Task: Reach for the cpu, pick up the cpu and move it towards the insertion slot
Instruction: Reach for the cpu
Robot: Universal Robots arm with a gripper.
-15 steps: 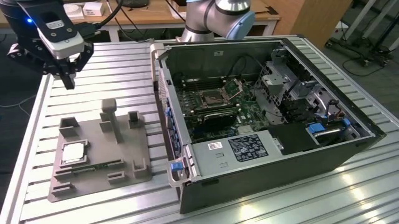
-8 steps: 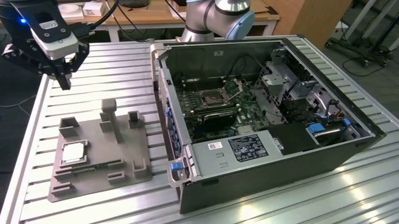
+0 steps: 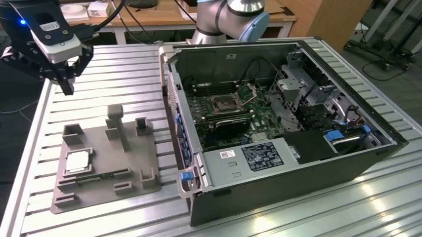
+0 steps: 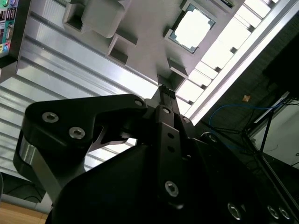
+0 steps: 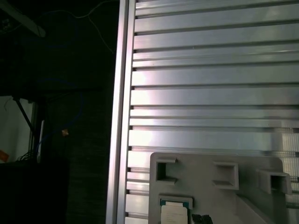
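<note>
On the grey tray (image 3: 99, 148) at the exterior view's left, the cpu (image 3: 78, 162) is lying flat, silvery top w/ thin greenish rim. The gripper (image 3: 68, 90) is hanging well apart, fingers pinched together, empty.

Your matt black hand (image 3: 68, 88) wears a white block (image 3: 56, 43) with a blue light (image 3: 23, 22). Below it you see the silvery square metal cpu (image 3: 77, 161), thinly rimmed green, on a plain grey plastic tray (image 3: 100, 147); the ribbed aluminium surface (image 3: 125, 66) shows silver stripes.
</note>
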